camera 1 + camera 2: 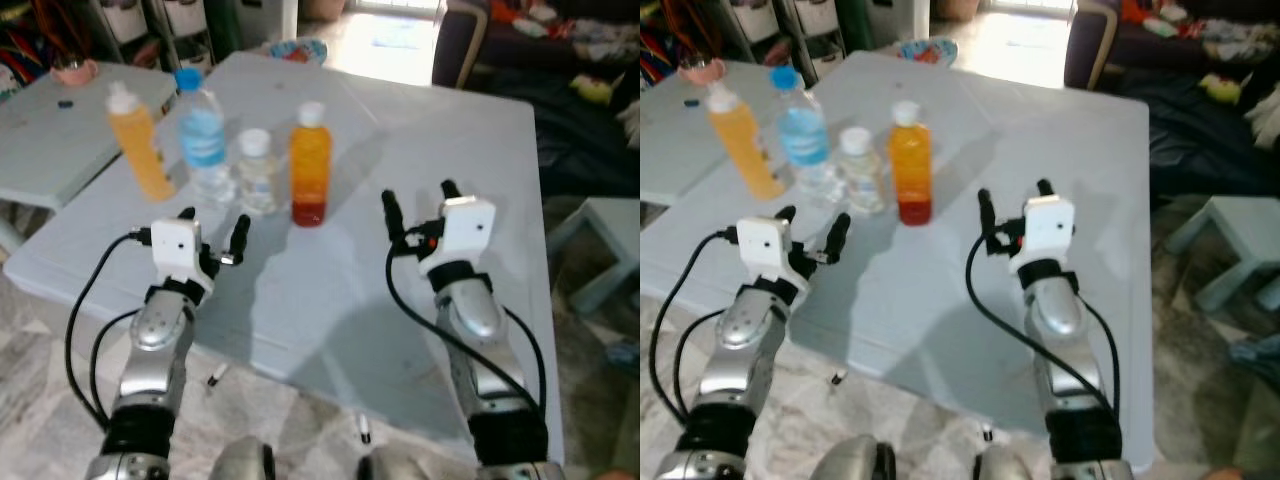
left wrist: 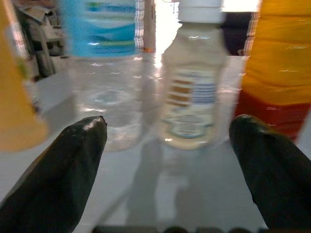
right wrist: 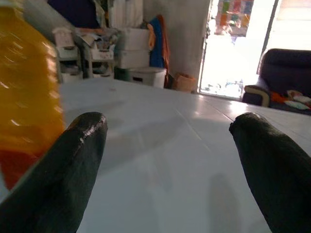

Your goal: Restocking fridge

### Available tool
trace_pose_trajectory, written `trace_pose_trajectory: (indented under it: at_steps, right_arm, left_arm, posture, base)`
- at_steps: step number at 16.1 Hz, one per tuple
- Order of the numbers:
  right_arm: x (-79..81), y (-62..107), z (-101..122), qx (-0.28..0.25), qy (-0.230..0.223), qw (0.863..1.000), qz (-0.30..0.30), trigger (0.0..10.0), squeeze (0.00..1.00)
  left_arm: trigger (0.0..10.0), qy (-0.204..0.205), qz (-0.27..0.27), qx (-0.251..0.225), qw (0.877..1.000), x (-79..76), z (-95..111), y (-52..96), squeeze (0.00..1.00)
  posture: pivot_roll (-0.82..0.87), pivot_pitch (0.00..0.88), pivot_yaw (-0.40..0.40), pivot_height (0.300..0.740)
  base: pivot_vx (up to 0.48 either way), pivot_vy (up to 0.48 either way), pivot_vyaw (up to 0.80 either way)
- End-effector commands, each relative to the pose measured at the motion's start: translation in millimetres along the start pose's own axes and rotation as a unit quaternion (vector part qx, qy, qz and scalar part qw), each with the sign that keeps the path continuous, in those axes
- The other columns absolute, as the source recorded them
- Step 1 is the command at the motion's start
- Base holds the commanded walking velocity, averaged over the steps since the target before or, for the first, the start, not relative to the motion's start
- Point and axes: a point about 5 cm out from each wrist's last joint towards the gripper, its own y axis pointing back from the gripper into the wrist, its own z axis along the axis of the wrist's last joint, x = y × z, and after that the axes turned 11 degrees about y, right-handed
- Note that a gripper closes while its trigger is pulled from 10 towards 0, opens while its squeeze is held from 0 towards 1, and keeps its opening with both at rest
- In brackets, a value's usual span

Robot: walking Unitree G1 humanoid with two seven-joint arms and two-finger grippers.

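End effectors: left end effector (image 1: 213,228) and right end effector (image 1: 418,203) both hover low over the bench, fingers spread wide, nothing held.
Bench: pale bench (image 1: 420,330) carries four bottles in a row toward its far left corner; the near half is bare.
Orange-red bottle (image 1: 310,165): upright at the row's right end, between the two end effectors and nearer the right one's inner finger; probably the easiest first pick.
Water bottle (image 1: 204,137): blue cap and label, upright, close against its neighbours.
Yellow bottle (image 1: 141,142): upright, nearest the bench's left edge.
Small clear bottle (image 2: 193,92): white cap, right of centre ahead of the left fingers (image 2: 63,170) but not yet between them.
Advice: advance the left end effector straight, keep the fingers wide past the neighbours, close at the label, lift vertically.
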Motion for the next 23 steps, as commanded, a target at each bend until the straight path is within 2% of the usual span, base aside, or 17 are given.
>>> trace_pose_trajectory:
  at_steps: [1, 5, 6, 10, 13, 17, 20, 23]
  right_arm:
    - [-2.8, 1.5, -0.3, -0.001, 0.002, 1.000, -0.005, 10.0, 0.00]
    - [-0.2, -3.7, 5.0, -0.017, 0.017, 0.999, 0.033, 10.0, 0.00]
    - [-7.7, -12.8, 10.5, -0.029, 0.020, 0.998, 0.056, 10.0, 0.00]
    - [-16.0, -32.6, 27.1, -0.069, 0.051, 0.991, 0.106, 10.0, 0.00]
    - [-18.0, -37.6, 32.0, -0.079, 0.054, 0.990, 0.102, 10.0, 0.00]
    - [-18.7, -33.5, 28.8, -0.078, 0.047, 0.993, 0.076, 10.0, 0.00]
    - [-14.7, -16.0, 16.0, -0.045, 0.013, 0.998, 0.036, 10.0, 0.00]
    - [-6.5, -5.2, 10.6, -0.033, 0.007, 0.999, 0.033, 10.0, 0.00]
  left_arm:
    - [10.0, -0.006, -0.004, 0.001, 1.000, -0.6, 0.5, 0.8, 0.00]
    - [10.0, -0.013, 0.006, 0.000, 1.000, 6.7, 2.0, 3.4, 0.00]
    - [10.0, -0.019, 0.013, 0.003, 1.000, 10.8, 1.5, 7.2, 0.00]
    - [10.0, -0.035, 0.049, -0.004, 0.998, 23.1, 6.2, 11.6, 0.00]
    - [10.0, -0.041, 0.054, -0.007, 0.998, 27.0, 9.1, 14.9, 0.00]
    - [10.0, -0.037, 0.055, -0.004, 0.998, 28.1, 9.4, 15.3, 0.00]
    - [10.0, -0.032, 0.044, -0.004, 0.998, 26.6, 10.3, 14.1, 0.00]
    - [10.0, -0.031, 0.042, -0.004, 0.999, 25.7, 10.1, 13.2, 0.00]
  posture:
    - [-0.04, 0.047, -0.010, 0.740]
    - [-0.04, 0.052, -0.013, 0.740]
    - [-0.03, 0.065, -0.013, 0.740]
    - [-0.02, 0.081, -0.014, 0.740]
    - [0.00, 0.091, -0.016, 0.740]
    - [-0.01, 0.093, -0.011, 0.740]
    - [-0.01, 0.089, -0.009, 0.740]
    - [-0.02, 0.087, -0.010, 0.740]
  base:
    - [0.000, 0.000, 0.00]
    - [0.000, 0.000, 0.00]
    - [0.000, 0.000, 0.00]
    - [0.000, 0.000, 0.00]
    - [0.000, 0.000, 0.77]
    - [0.000, 0.000, 0.19]
    - [0.000, 0.340, 0.00]
    - [0.000, 0.442, -0.53]
